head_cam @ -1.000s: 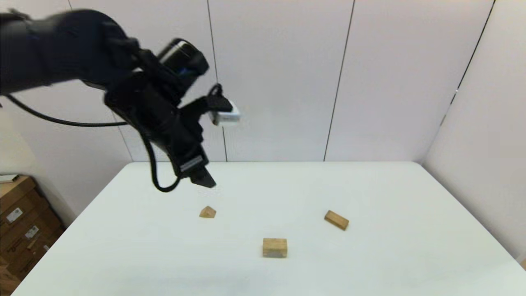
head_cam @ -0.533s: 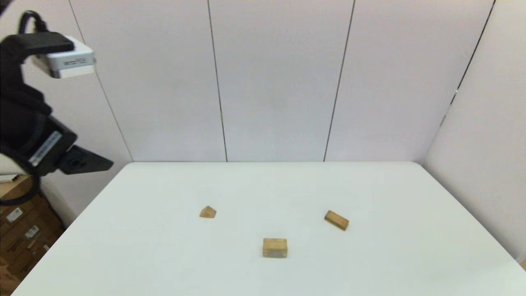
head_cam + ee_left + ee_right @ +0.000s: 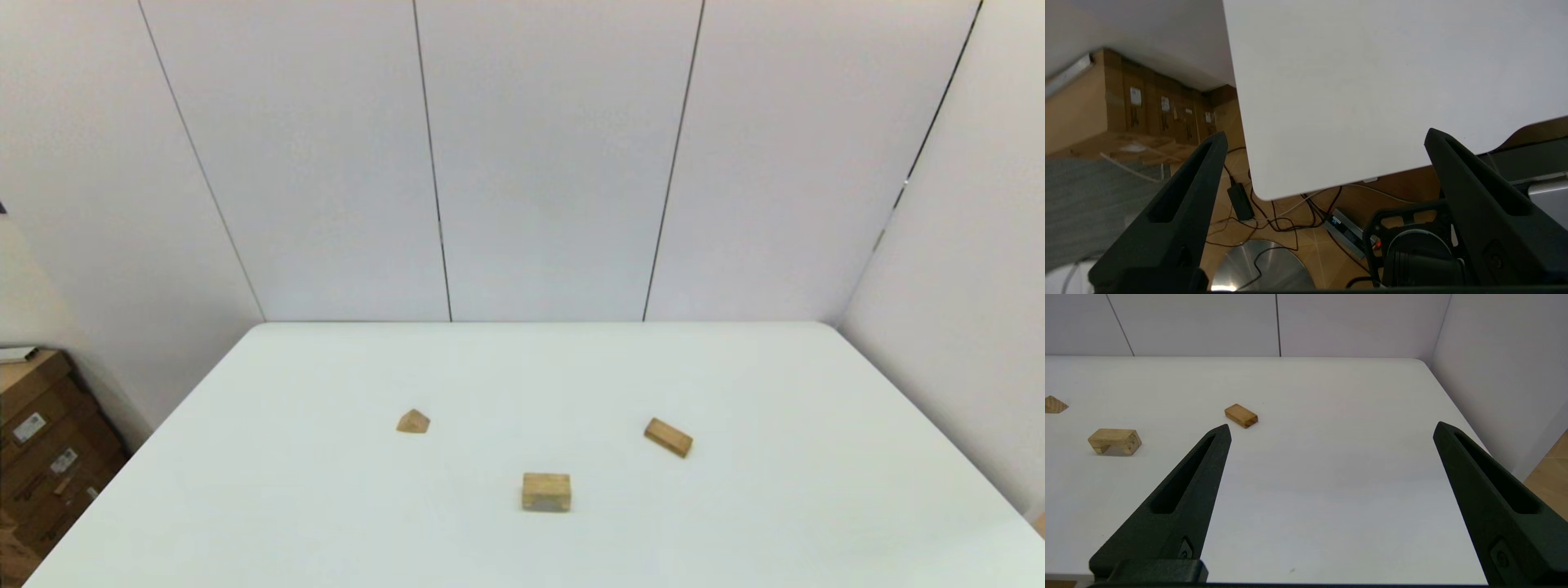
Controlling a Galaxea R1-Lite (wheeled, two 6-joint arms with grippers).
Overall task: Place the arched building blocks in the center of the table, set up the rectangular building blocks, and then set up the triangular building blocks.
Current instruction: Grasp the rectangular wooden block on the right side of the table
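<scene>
A: Where do the three blocks sit on the worktop?

B: The arched block is nearest the robot, about mid-width, resting with its hollow face down; the right wrist view shows the curved gap under it. The triangular block lies farther back on the robot's left, ridge up. The rectangular block lies flat on the robot's right, turned at an angle. All three are well apart from each other.

A: And the arms?

B: Neither shows in the head view. The left claw hangs off the worktop's near left corner, above the floor with its cables, fingers spread wide and holding nothing. Cardboard boxes stand against the wall on that side.

A: The right one?

B: The right claw hovers well above the worktop's near edge on the right, also spread wide and empty, with the rectangular block just beyond its fingertip.
</scene>
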